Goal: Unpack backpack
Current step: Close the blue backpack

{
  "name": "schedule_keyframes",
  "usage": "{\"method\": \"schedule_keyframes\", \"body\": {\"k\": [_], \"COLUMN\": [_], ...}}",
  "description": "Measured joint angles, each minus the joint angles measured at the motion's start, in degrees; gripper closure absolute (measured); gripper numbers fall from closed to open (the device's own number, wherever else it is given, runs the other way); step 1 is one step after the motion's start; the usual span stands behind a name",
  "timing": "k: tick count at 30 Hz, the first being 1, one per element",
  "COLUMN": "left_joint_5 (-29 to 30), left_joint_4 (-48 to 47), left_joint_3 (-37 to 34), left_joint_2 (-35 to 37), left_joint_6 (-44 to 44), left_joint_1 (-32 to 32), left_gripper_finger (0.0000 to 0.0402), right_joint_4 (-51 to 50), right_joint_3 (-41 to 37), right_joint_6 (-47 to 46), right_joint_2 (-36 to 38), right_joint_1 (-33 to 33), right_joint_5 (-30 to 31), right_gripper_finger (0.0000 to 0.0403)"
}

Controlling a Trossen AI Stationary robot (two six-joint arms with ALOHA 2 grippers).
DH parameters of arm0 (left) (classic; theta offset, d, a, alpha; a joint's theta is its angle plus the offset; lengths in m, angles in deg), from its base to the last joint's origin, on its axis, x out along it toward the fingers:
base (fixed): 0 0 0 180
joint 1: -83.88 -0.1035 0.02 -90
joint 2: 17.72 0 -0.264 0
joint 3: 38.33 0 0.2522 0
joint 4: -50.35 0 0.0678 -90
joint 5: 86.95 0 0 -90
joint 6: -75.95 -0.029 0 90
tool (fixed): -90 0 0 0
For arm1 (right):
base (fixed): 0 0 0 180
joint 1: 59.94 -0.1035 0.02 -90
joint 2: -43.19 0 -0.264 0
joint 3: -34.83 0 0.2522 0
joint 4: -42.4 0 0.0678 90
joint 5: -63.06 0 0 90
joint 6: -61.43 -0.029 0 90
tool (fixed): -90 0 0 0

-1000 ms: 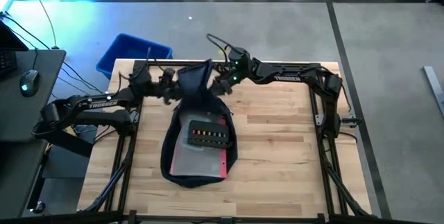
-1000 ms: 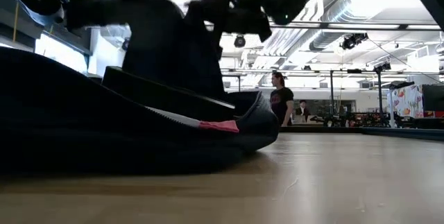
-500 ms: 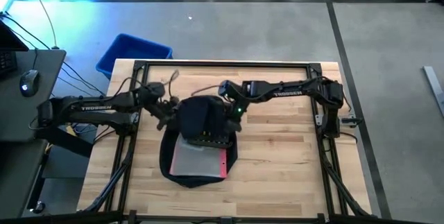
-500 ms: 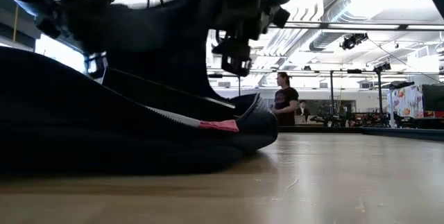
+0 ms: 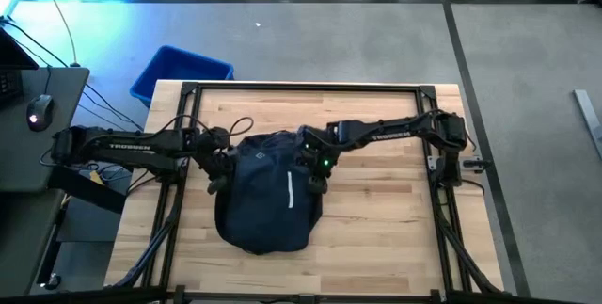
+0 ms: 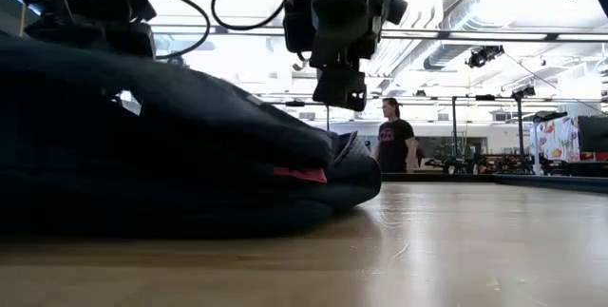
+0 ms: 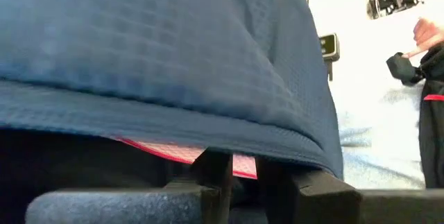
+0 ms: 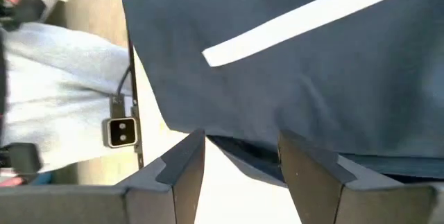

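The dark navy backpack [image 5: 268, 200] lies flat in the middle of the table. Its front flap with a white stripe [image 5: 290, 191] is down over the body. My left gripper [image 5: 218, 165] is at the flap's left edge, its fingers nearly together [image 7: 243, 165]. My right gripper [image 5: 315, 168] is at the flap's right edge, its fingers standing wider apart [image 8: 239, 148]. A pink-red edge [image 7: 166, 152] shows under the flap's hem, and also in the low view [image 6: 299, 174]. My left gripper has the flap's hem [image 7: 229, 144] at its fingertips, coming slanting down from the table's left. The flap lies slack on the backpack. The fingers hide how many layers are between them. My right gripper has the flap's right edge [image 8: 243, 144] between its two fingertips, coming slanting down from the table's right. The fingers stand well apart, and the edge runs from one to the other. The flap rests on the backpack below.
A bright blue bin [image 5: 179, 71] stands on the floor off the table's far left corner. A desk with a mouse [image 5: 38, 111] is to the left. A person [image 6: 391, 136] stands far off in the room. Bare wood lies to the right of the backpack and at the near edge.
Both grippers have come down and toward the table's near edge, tipping downward, with the flap between them. The flap stood raised at the backpack's far end. It has folded over onto the body and now covers the black box and the pink folder.
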Motion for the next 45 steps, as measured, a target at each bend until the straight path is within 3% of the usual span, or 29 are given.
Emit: {"method": "schedule_keyframes", "body": {"k": [7, 11, 15, 17, 21, 33, 41, 45], "left_joint_5": [0.0, 0.4, 0.6, 0.4, 0.4, 4.5, 15.5, 22.4], "left_joint_4": [0.1, 0.3, 0.5, 0.6, 0.6, 2.0, 9.7, 11.8], "left_joint_3": [0.0, 0.0, 0.0, 0.0, 0.0, 0.0, 0.0, 0.0], "left_joint_2": [0.7, 1.0, 1.0, 1.1, 1.1, 1.1, 1.1, 1.1], "left_joint_6": [0.4, 0.4, 0.8, 1.8, 2.5, 13.4, 24.7, 29.0], "left_joint_1": [3.6, 5.3, 6.7, 7.6, 10.2, 20.9, 28.7, 30.7], "left_gripper_finger": [0.036, 0.036, 0.036, 0.036, 0.036, 0.036, 0.036, 0.036], "right_joint_4": [-0.9, -0.8, -1.1, -0.7, -2.5, 0.0, 3.9, 3.2], "right_joint_3": [0.0, 0.0, 0.0, 0.0, 0.1, 0.0, 0.1, 0.0], "right_joint_6": [0.7, 16.2, 24.6, 26.8, 30.3, 31.8, 31.6, 25.9], "right_joint_2": [2.0, 2.0, 1.8, 1.8, -0.5, -8.0, -8.9, -9.8], "right_joint_1": [-8.1, -11.8, -15.2, -16.1, -16.6, -17.4, -19.1, -19.8], "right_joint_5": [7.2, 7.9, 22.6, 27.1, 24.1, 24.8, 24.9, 26.9], "right_gripper_finger": [0.0238, 0.0238, 0.0238, 0.0238, 0.0238, 0.0245, 0.0333, 0.0388]}}
